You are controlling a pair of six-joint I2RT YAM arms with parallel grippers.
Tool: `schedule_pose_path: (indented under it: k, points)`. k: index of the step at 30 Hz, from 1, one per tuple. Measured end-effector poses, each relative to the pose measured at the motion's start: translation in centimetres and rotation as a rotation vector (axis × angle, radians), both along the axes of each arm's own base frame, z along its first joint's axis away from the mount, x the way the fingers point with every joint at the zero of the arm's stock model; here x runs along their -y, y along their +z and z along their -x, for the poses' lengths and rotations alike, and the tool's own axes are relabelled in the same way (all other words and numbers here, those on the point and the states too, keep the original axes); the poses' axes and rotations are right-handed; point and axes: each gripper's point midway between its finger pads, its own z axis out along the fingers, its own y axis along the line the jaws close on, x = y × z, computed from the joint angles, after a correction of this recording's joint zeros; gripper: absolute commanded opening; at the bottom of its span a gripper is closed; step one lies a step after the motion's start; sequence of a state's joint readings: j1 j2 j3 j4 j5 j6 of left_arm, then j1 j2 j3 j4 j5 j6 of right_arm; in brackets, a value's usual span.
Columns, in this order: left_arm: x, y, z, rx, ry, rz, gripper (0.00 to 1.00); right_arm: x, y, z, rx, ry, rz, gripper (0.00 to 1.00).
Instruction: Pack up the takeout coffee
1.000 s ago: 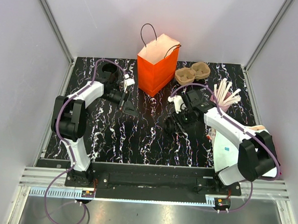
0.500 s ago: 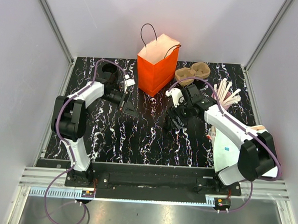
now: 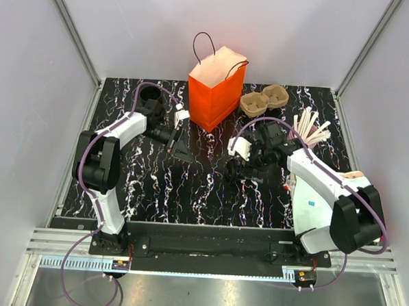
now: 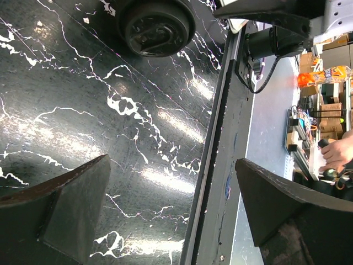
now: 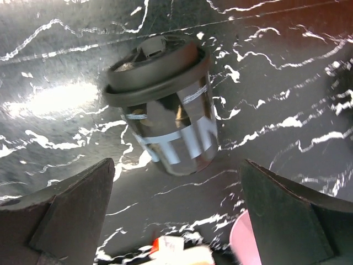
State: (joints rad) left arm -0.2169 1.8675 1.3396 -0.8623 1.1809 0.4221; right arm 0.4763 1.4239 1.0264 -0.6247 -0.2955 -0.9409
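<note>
One coffee (image 5: pixel 165 110) facing spread right gripper (image 5: pixel 176 163)

Open tabletop (image 3: pixel 196 187) centre; orange bag (image 3: pixel 214 99), pulp tray (image 3: pixel 264 100) behind.

A robotics lab test cell: a black, white-veined marble-look tabletop (image 3: pixel 203 187) is boxed in by pale grey panel walls (image 3: pixel 129 26) on silver aluminium frame posts (image 3: pixel 72 29). 2 white-and-black robot arms (image 3: pixel 120 129) are mounted at the near edge by slotted silver rails (image 3: pixel 56 241). Beyond the table, the left wrist view shows stacked brown cardboard boxes (image 4: pixel 332 106) and a person's hand (image 4: pixel 337 150) at a cluttered bench.
</note>
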Motion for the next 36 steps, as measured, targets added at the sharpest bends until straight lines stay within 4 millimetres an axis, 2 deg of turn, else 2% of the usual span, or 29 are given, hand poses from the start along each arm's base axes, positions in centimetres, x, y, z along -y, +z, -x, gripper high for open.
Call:
schedule_pose_path:
  k: [6,10,15,19,21,24,31,36]
  points:
    - [0.0,0.0,0.0,0.001,0.000,-0.003,0.99,-0.7,-3.1,0.0,-0.052,0.119,-0.004,1.00]
    - [0.0,-0.1,0.0,0.001,0.001,-0.004,0.99,-1.0,-5.5,1.3,-0.102,0.161,-0.018,1.00]
    - [-0.1,-0.1,0.0,0.001,0.001,-0.004,0.99,-1.6,-7.1,1.9,-0.139,0.195,-0.047,0.98]
    - [-0.1,-0.1,0.1,0.000,-0.001,-0.004,0.99,-2.3,-7.3,2.0,-0.147,0.216,-0.078,0.90]
    - [-0.2,-0.1,0.1,0.002,-0.002,-0.004,0.99,-2.6,-7.3,2.0,-0.148,0.224,-0.093,0.80]
    - [-0.3,-0.1,0.1,-0.003,-0.001,0.000,0.99,-3.0,-7.1,2.1,-0.151,0.229,-0.115,0.72]
    - [-0.9,0.6,-0.1,-0.008,0.001,0.036,0.99,-3.6,-6.8,2.4,-0.177,0.219,-0.158,0.66]
    - [-0.3,0.7,-0.1,0.007,-0.009,0.045,0.99,-4.3,-5.9,2.5,-0.197,0.186,-0.206,0.65]
